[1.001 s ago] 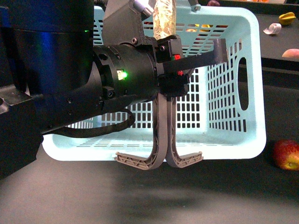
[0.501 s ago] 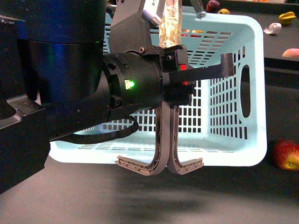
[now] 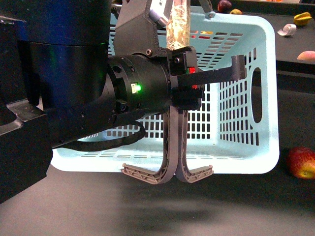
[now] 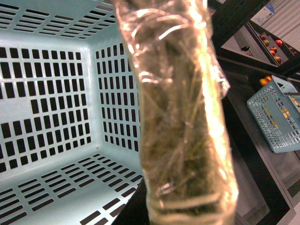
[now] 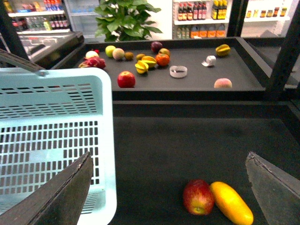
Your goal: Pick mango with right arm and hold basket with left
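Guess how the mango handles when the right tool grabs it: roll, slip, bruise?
The mango is a smooth long oval lying on its side, so it probably rolls if nudged sideways. Its glossy skin may slip in the open right tool. It appears to touch the apple, which would likely shift too.

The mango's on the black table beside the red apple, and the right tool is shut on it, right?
No. The right wrist view shows the right tool open and clear of the mango, which does lie on the black table beside the red apple.
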